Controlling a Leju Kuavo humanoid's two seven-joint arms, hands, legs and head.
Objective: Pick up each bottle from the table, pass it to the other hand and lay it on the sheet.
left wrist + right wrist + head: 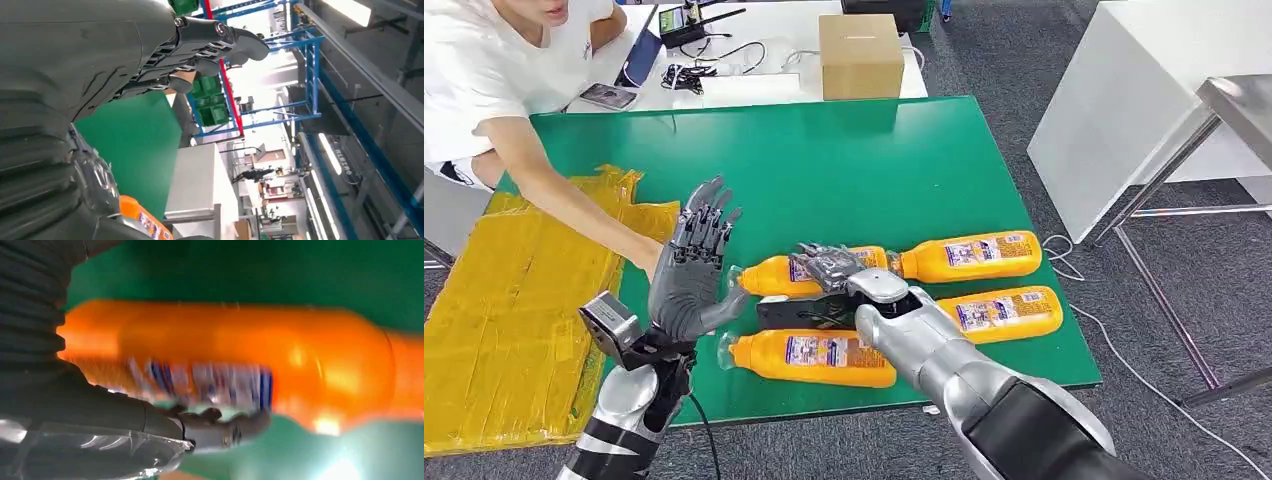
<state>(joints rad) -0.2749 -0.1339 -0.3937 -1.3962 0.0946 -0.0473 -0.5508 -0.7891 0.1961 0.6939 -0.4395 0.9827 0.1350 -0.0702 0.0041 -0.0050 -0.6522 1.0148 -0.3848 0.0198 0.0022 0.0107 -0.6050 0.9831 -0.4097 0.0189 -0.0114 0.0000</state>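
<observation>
Four orange bottles lie on the green table [844, 160]. My right hand [834, 266] lies over the back-left bottle [769, 274], its fingers across the label. Close up, that bottle [240, 345] sits against the palm, with the fingers stretched out along its side. The picture is blurred. My left hand [689, 270] is raised just left of the bottle's cap, palm toward it, fingers [215, 40] spread and holding nothing. Other bottles lie at the back right [969, 255], the right [1009, 312] and the front [814, 357]. The yellow sheet [514, 300] covers the table's left side.
A person sits at the back left, with a forearm [574, 205] stretched over the sheet close behind my left hand. A cardboard box [859, 55] stands past the table's far edge. A white table [1124, 90] and metal legs stand to the right.
</observation>
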